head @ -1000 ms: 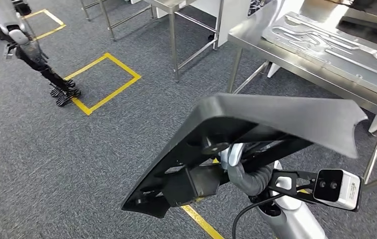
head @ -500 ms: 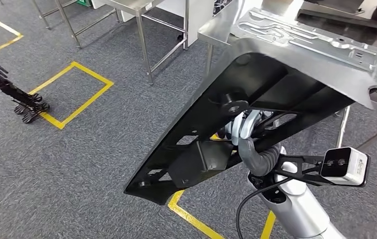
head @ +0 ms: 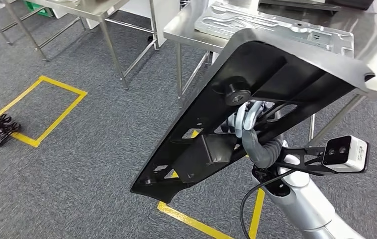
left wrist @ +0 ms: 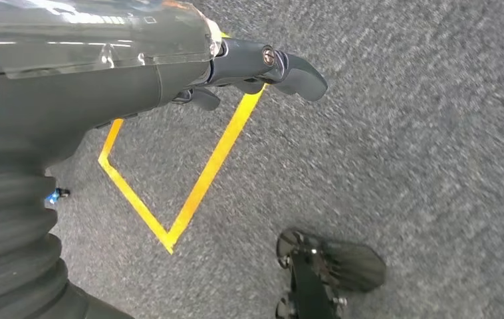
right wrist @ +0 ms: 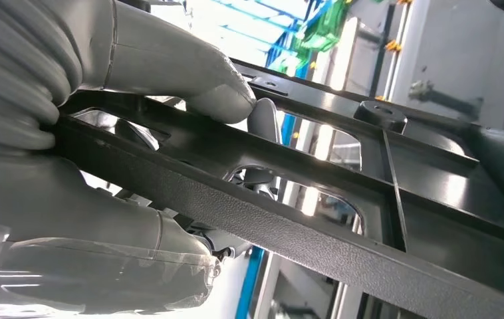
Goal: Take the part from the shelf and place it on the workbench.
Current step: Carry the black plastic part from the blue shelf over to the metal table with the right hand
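Right wrist view: the right robot hand [right wrist: 169, 86] is clamping a rib of the black part [head: 256, 99]. Since a second ago the bench [head: 375, 55] is filling more of the head view, so the robot is probably nearing placement; left robot hand [left wrist: 256, 66] is hanging empty, fingers apart.

Nothing I can see here carries readable writing — no words, numbers, brand names or labels. The black part [head: 256, 94] I hold has a plain, unmarked underside in both the head view and my right wrist view. The white camera module [head: 346, 154] on my right wrist bracket shows a small dark mark on its side, too tiny to make out. The metal plate [head: 276, 25] on the workbench [head: 375, 59] bears pressed shapes, not letters. The yellow floor tape [head: 42, 107] forms bare outlines — no signs.
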